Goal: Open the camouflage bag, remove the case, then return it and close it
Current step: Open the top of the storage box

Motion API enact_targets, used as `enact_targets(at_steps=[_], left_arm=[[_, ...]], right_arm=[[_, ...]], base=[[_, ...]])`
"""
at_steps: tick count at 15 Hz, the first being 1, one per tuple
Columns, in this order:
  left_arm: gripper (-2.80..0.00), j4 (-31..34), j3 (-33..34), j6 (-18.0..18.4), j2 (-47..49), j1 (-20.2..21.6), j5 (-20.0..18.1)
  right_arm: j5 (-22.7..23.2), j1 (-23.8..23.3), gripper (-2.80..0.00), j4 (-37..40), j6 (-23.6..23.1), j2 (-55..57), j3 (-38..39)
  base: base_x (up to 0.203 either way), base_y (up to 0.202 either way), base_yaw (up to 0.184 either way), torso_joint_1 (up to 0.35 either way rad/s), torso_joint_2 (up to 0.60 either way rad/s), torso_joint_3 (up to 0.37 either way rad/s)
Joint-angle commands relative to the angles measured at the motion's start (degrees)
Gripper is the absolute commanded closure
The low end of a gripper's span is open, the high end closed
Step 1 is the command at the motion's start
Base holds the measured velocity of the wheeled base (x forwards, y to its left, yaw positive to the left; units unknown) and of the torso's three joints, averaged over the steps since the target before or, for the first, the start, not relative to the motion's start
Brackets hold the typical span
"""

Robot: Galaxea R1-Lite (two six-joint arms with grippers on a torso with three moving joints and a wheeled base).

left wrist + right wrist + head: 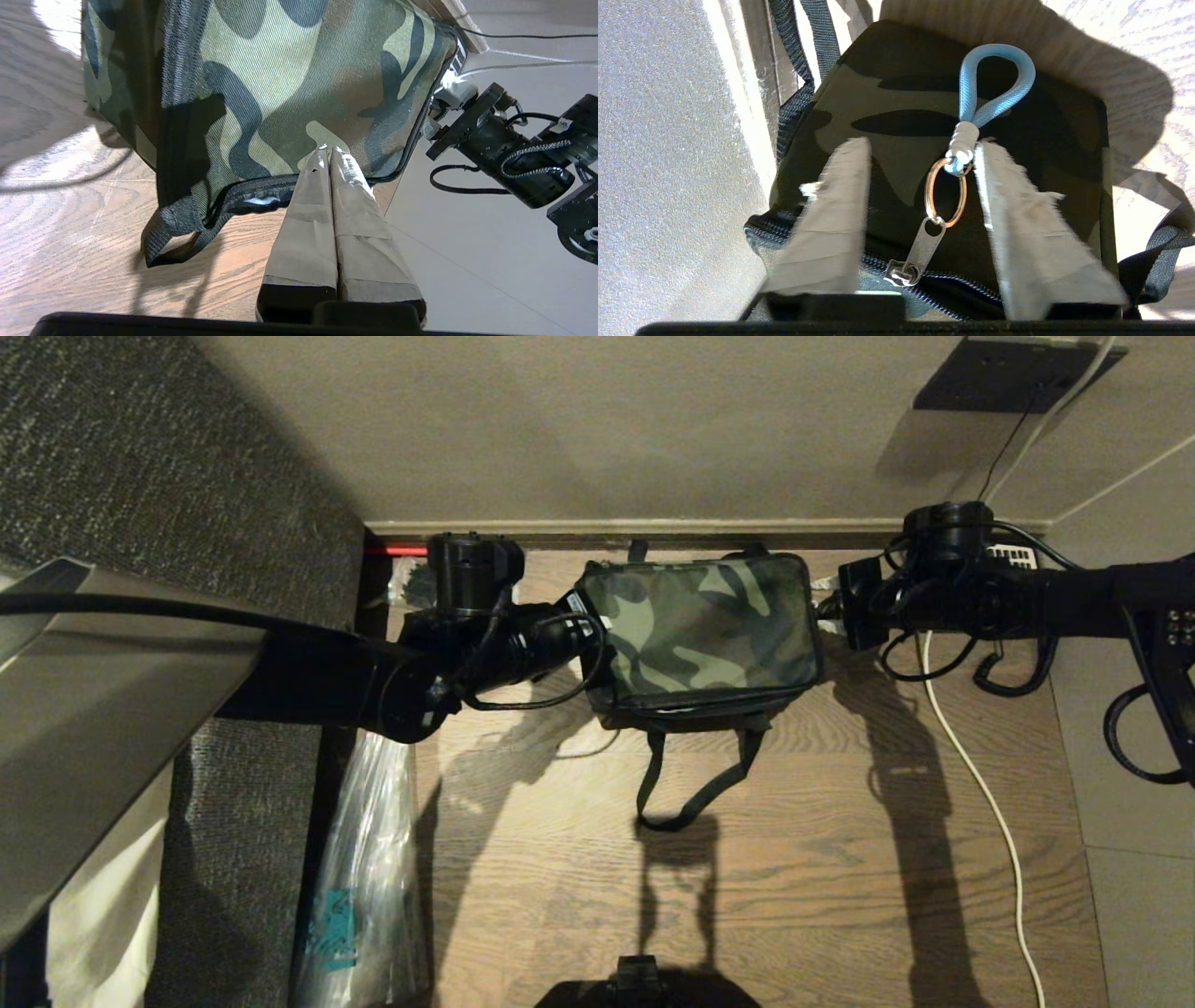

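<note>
Bag (705, 630) on the floor (794, 859), between two grippers, close to the wall (607, 429).

Left gripper (331, 151) just above the bag's left end, tips pressed together over the lid. Right gripper (920, 154) at the bag's right end, fingers apart, with the zipper pull (920, 252), ring (945, 192) and loop (994, 84) lying between them. Strap (695, 779) hanging out in front of the bag. Plastic bags (369, 859) to the left, cable (980, 784) on the floor to the right.
</note>
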Motion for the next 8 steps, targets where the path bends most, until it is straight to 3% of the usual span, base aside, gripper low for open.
enact_targets(at_steps=[1, 8], left_arm=[[0.0, -0.17, 0.08, -0.25, -0.08, 0.0, -0.07], [0.0, -0.17, -0.01, -0.34, -0.08, 0.0, -0.07]], right_arm=[[0.18, 0.02, 0.0, -0.08, 0.66, 0.26, -0.02], [1.28, 0.2, 0.0, 1.37, 0.51, 0.15, -0.02]], base=[[0.0, 0.0, 0.0, 0.0, 0.0, 0.0], [0.0, 0.0, 0.0, 0.0, 0.0, 0.0]])
